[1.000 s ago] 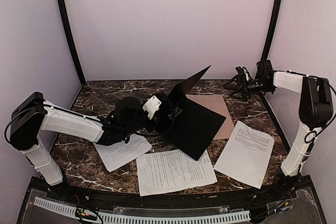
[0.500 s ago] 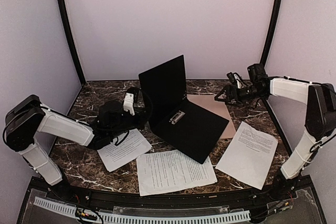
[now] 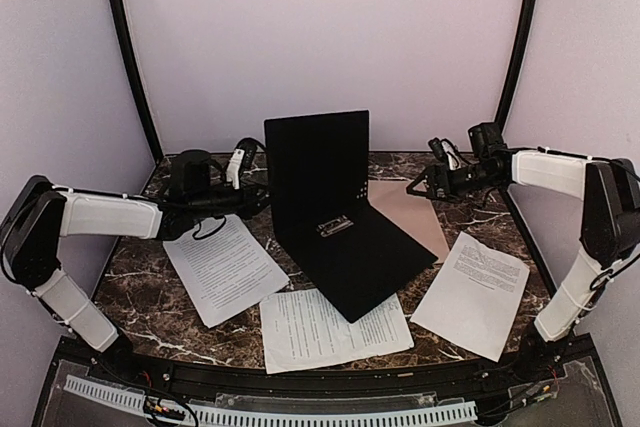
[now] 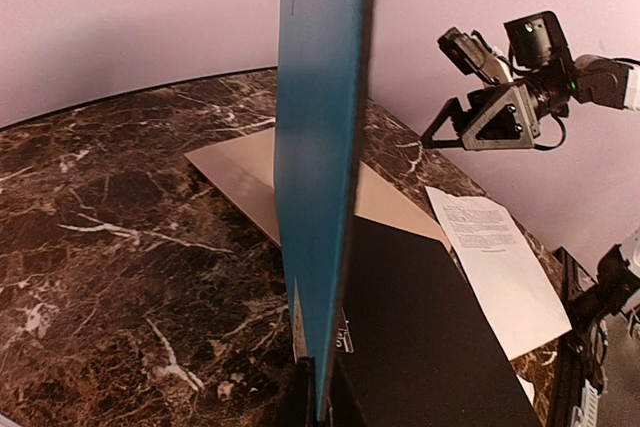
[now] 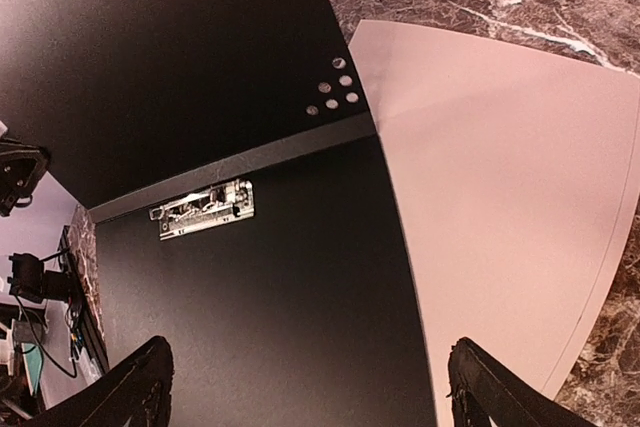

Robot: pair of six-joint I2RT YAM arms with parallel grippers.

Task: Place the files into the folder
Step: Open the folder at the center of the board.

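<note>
Your left claw [image 3: 258, 190], clamped on the teal folder's cover [image 4: 315, 147], has stood it upright; right claw [image 3: 418, 185] gapes; tan folder [image 5: 500, 167], two o'clock, lies flat.

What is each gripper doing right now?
Left gripper: closed on the teal folder's raised cover.
Right gripper: open, holding nothing.

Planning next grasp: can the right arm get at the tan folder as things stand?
Probably yes. The right gripper hovers open close to the tan folder, with nothing between them. The open teal folder lies over its left side, so only the right portion is free.
</note>
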